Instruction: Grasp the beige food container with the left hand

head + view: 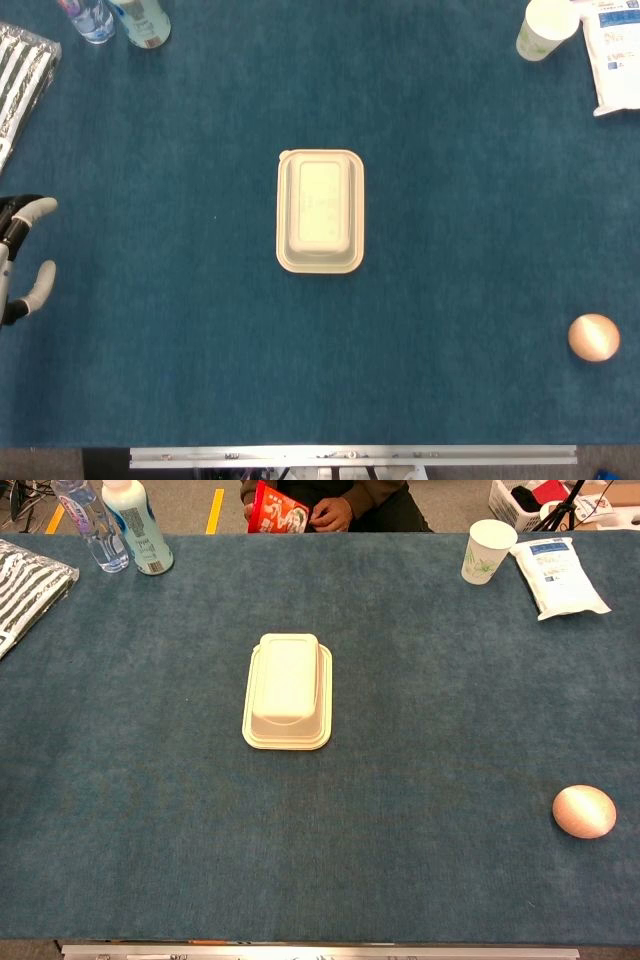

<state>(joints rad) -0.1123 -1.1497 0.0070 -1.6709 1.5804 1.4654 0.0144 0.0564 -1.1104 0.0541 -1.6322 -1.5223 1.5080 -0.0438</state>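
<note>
The container (320, 211) lies flat, apparently upside down, near the middle of the blue table (460, 260) — long side running away from the robot. The left hand (22, 260) shows only at the left edge of the head view: two pale fingertips (40, 208) spread apart, nothing between them, well left of the container and not touching it. The chest view does not show this hand. The right hand is out of both views. At the far left stand two bottles (140, 528) beside a striped bag (25, 588); far right, a paper cup (486, 551) and a white packet (556, 576). A tan ball (584, 811) sits near the right edge — well apart from the container.
</note>
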